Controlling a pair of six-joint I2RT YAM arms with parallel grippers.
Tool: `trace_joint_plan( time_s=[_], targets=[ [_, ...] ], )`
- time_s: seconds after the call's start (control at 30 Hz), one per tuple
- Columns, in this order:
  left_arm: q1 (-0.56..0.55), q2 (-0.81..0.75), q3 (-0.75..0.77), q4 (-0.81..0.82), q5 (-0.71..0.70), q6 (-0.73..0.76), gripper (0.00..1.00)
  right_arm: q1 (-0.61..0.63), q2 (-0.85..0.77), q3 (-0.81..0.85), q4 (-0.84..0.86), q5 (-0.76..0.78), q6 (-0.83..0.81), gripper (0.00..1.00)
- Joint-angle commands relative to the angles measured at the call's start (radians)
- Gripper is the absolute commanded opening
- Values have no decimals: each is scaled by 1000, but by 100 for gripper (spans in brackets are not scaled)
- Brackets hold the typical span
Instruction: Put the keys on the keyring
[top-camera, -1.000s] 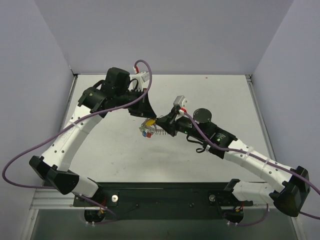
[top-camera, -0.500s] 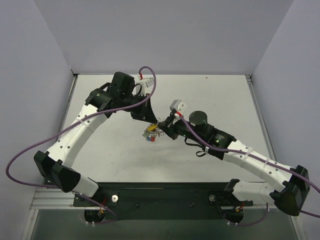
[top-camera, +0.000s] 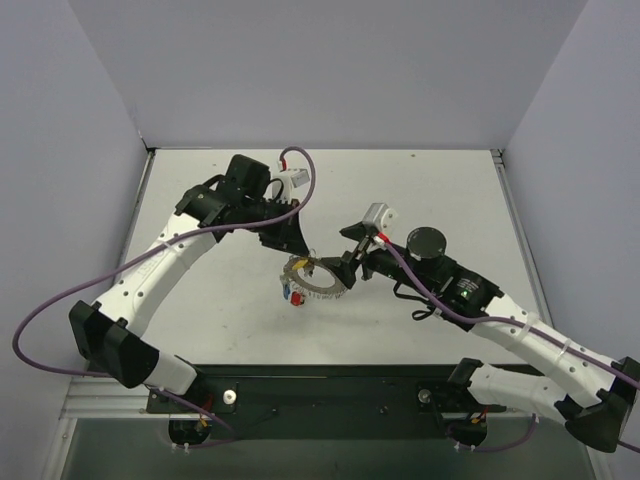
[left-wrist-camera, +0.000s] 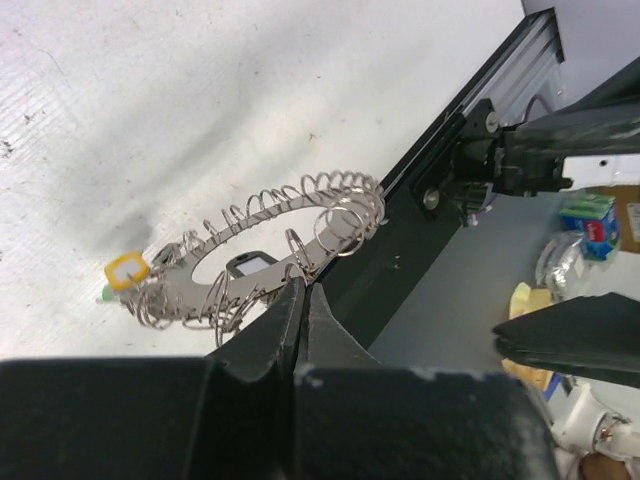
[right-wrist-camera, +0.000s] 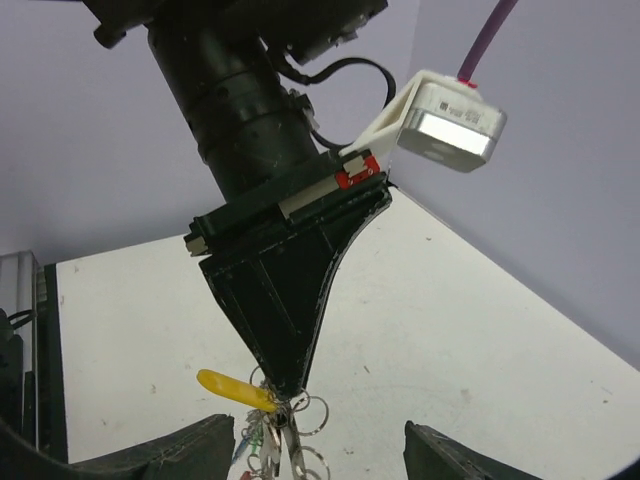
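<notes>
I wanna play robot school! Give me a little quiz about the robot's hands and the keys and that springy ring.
1. True or false: the left hand is pinched shut on the keyring.
2. Pick one: the key head at the far end of the ring in the left wrist view is A) yellow, B) purple, C) black.
3. Fill the gap: the right hand has its fingers ____ (open or shut).
Key: 1 true; 2 A; 3 open.

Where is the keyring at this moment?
In the top view the keyring is near the middle of the table, pinched by the left hand; the open right hand is close on its right.
</notes>
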Motion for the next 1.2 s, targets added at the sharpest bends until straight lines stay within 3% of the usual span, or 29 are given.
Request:
trace_joint_plan(
  time_s=[0.0, 0.13, 0.3, 0.57, 0.63, 0.77, 1.17],
  targets=[
    [-2, -69, -19, 86, -4, 108, 0, -4, -23, 22, 27, -25, -36, 69],
    [-38, -104, -31, 80, -51, 235, 0, -3, -3, 38, 21, -54, -38, 70],
    [-202, -156, -114, 90, -169, 459, 0, -4, 12, 45, 12, -82, -43, 73],
    [-206, -193, -169, 155, -186, 430, 0, -12, 1, 31, 11, -97, -50, 73],
    [-206, -214, -189, 182, -159, 435, 0, -17, 3, 27, 19, -105, -44, 70],
    [-206, -263, -223, 273, -125, 429, 0, -26, 27, 25, 28, -109, -27, 53],
    [-204, -329, -246, 365, -65, 390, 0, -55, 92, 44, 38, -152, 46, 38]
  ],
)
